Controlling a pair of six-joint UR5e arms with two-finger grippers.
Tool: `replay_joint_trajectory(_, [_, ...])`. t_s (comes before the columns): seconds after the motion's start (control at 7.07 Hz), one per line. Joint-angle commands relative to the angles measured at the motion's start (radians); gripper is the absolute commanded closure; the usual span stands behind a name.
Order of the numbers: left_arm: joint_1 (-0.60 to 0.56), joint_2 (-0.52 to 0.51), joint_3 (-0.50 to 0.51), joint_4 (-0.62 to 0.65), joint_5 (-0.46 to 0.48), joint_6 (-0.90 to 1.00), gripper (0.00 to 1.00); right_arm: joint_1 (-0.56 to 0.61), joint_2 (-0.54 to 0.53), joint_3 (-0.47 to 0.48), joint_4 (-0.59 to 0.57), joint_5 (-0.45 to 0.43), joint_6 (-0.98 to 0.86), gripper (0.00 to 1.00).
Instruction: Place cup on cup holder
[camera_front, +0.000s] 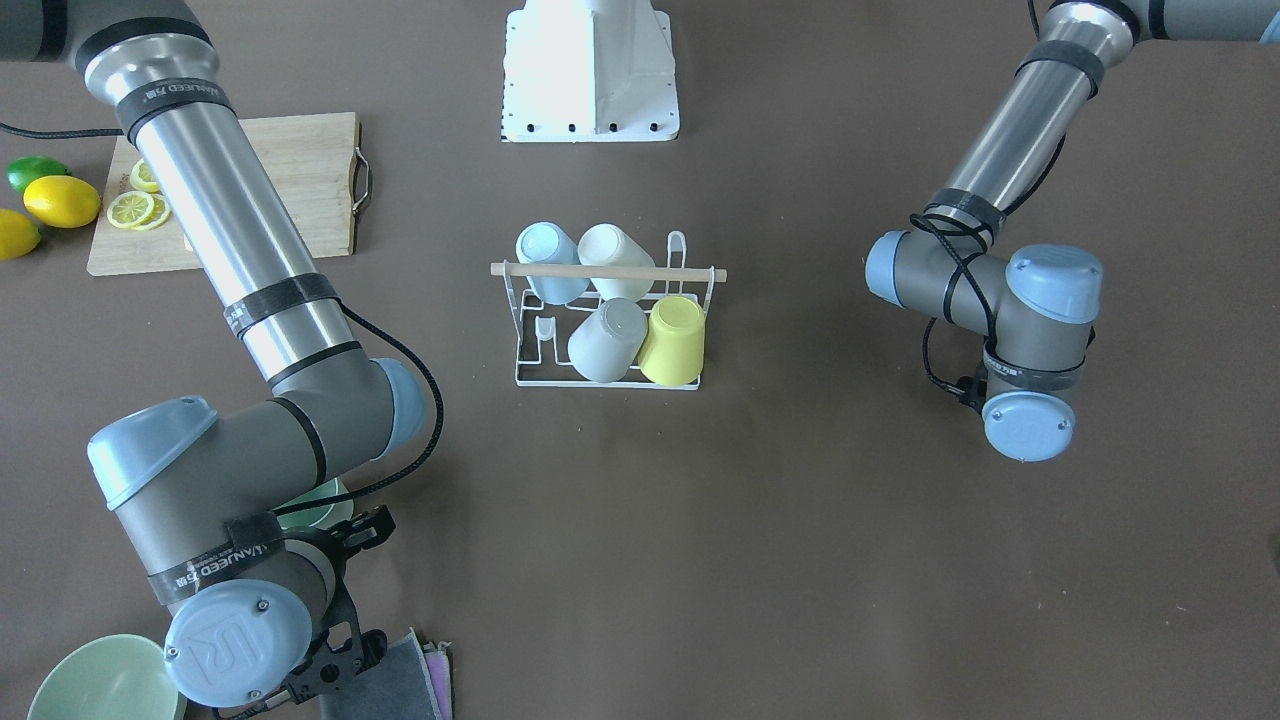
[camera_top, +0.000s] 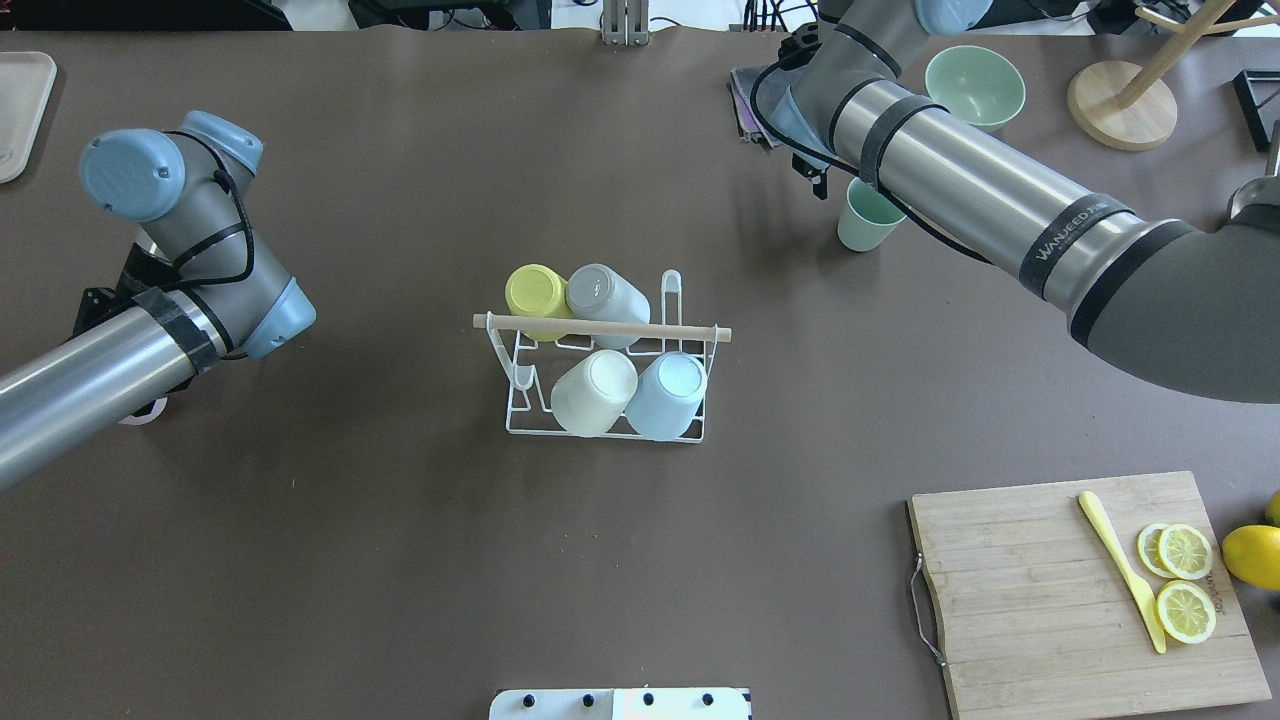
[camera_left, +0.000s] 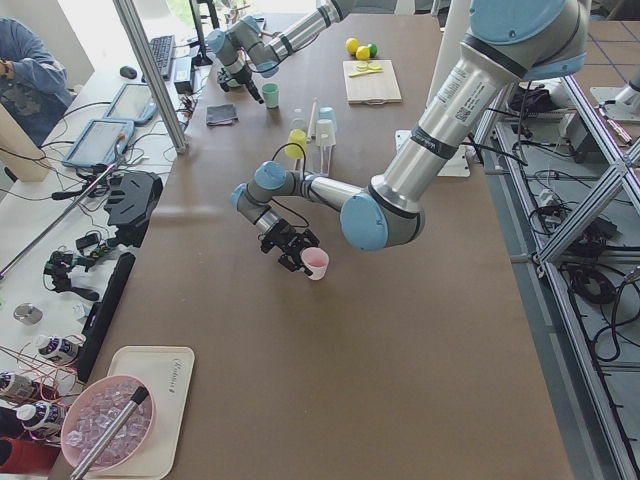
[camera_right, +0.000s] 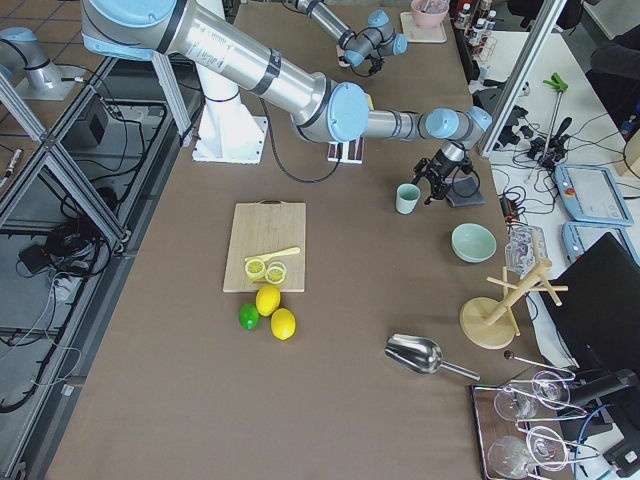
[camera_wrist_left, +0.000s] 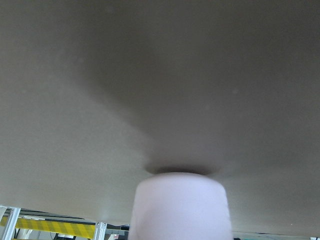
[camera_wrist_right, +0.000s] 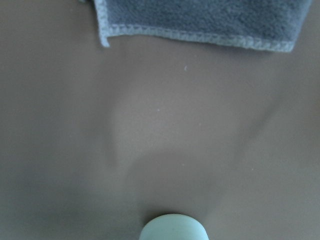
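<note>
Table: cup holder mid-surface, well apart from left gripper, right gripper; grips cannot tell

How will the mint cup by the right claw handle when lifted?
The mint cup looks small and plastic-like, so it is probably light and stiff. Its smooth, tapered wall may slip in a light pinch. It stands upright on a base narrower than its rim, so a nudge could tip it.
</note>
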Motion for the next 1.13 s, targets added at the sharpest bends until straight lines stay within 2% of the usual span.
replay_joint_trajectory(0.0, [-0.125, 0.050, -0.150, -0.122, -0.131, -0.012, 0.66, -0.005, 0.028, -0.061, -0.032, -0.020, -0.061, 0.00])
replay_joint_trajectory(0.14, [-0.162, 0.050, -0.175, -0.252, -0.264, -0.021, 0.66, -0.027, 0.044, -0.108, -0.032, -0.029, -0.072, 0.00])
replay_joint_trajectory(0.28, [-0.202, 0.081, -0.255, -0.397, -0.351, -0.126, 0.74, -0.039, 0.053, -0.142, -0.034, -0.031, -0.070, 0.00])
replay_joint_trajectory(0.42, [-0.204, 0.174, -0.372, -0.602, -0.356, -0.248, 0.63, -0.041, 0.065, -0.161, -0.032, -0.026, -0.072, 0.00])
replay_joint_trajectory(0.71, [-0.195, 0.358, -0.551, -1.165, -0.345, -0.497, 0.64, -0.041, 0.080, -0.191, -0.034, -0.021, -0.073, 0.00])
replay_joint_trajectory(0.85, [-0.168, 0.419, -0.577, -1.445, -0.310, -0.644, 0.63, -0.042, 0.082, -0.197, -0.034, -0.025, -0.073, 0.00])
replay_joint_trajectory(0.99, [-0.094, 0.484, -0.617, -1.721, -0.164, -0.771, 0.64, -0.042, 0.081, -0.201, -0.034, -0.026, -0.073, 0.00])
